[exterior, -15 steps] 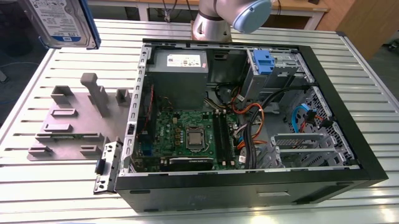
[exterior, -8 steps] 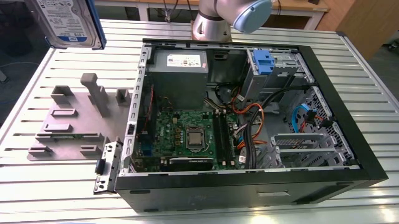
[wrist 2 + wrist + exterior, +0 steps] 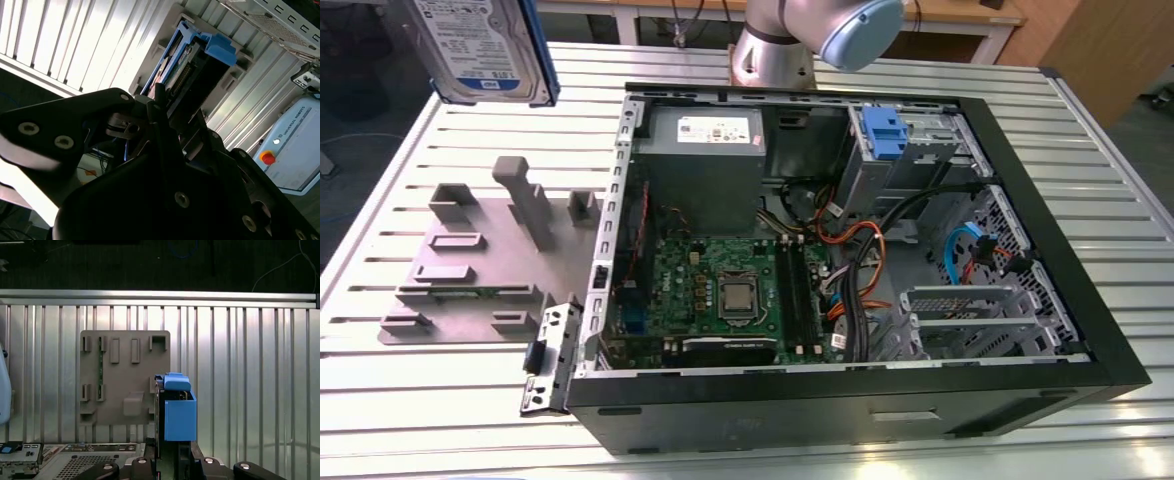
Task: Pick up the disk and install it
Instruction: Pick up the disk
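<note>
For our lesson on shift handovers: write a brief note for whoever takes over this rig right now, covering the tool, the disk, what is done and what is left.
Tool: shut on the disk, gripping it at one end, with the blue tab at the far end.
Disk: held in the air over the slatted table, near the grey fixture plate. In the exterior view it sits high at the exterior view's left, outside the open computer case.
Done: the disk is picked up.
Left: installation; the disk is not yet in the case.
</note>
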Available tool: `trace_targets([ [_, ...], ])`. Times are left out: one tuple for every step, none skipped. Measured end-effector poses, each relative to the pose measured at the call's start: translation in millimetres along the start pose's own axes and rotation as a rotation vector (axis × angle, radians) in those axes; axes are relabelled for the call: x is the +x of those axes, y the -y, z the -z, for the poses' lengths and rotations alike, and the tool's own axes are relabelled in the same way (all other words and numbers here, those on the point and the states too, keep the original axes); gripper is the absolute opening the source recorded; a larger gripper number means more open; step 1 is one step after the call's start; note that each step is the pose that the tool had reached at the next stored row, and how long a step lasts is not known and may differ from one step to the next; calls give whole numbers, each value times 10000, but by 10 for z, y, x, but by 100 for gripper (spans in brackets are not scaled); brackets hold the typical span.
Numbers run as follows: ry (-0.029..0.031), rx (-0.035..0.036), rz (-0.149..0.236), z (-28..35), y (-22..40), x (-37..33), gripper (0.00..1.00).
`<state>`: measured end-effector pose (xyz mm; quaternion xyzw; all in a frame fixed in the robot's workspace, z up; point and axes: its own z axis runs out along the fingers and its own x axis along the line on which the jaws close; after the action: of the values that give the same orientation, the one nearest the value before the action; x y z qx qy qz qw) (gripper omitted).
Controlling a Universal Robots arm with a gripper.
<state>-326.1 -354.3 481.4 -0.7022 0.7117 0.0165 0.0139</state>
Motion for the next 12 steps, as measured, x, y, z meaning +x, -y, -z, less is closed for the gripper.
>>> trace_targets([
  [0, 1, 1, 0, 11, 0, 35],
  [1, 1, 0, 0, 18, 0, 35],
  [0, 0, 0, 0, 25, 0, 35],
  [0, 1, 1, 0, 30, 0, 35],
  [0, 1, 0, 0, 32, -1, 35],
  [0, 1, -1, 0, 32, -1, 35],
  [0, 1, -1, 0, 32, 0, 35],
  [1, 1, 0, 0, 33, 0, 35],
  [1, 1, 1, 0, 33, 0, 35],
  [0, 0, 0, 0, 33, -1, 35],
  [1, 1, 1, 2, 33, -1, 35],
  [1, 1, 1, 6, 33, -1, 35],
])
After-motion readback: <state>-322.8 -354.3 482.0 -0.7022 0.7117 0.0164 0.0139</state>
